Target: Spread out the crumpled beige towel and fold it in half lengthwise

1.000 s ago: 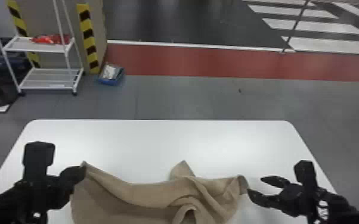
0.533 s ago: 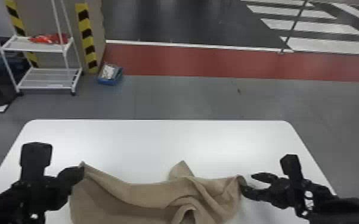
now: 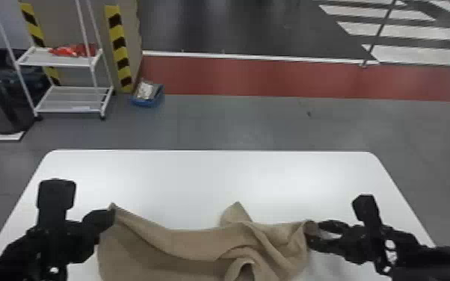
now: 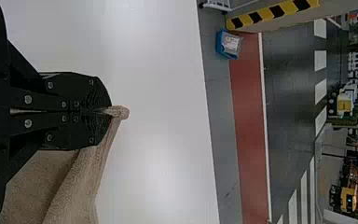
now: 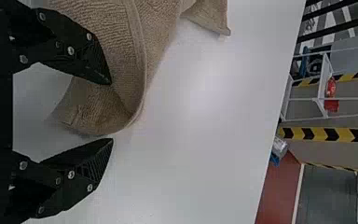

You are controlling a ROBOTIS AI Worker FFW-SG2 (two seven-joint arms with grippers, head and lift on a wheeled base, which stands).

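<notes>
Across the bottom centre of the head view, spreads unevenly over the white table (image 3: 213, 179): the beige towel (image 3: 198, 243), with a sagging upper edge on the left, bunched folds and a loop right of centre, and a pointed flap sticking up between. At the lower left, holds a corner of it in the left gripper (image 3: 110, 217). In the left wrist view, pinches that corner between fingers pressed together, with a small nub of cloth poking past the tips.

At the lower right of the head view, has the right gripper (image 3: 313, 233) at the towel's right end, with fingers well parted and still closing. In the right wrist view, overlaps the cloth with one finger, with a rounded fold reaching into the gap.

At the upper left of the head view, stands on the floor: a white wire-shelf rack (image 3: 63, 61), with a blue bin (image 3: 147, 100) beside it.
</notes>
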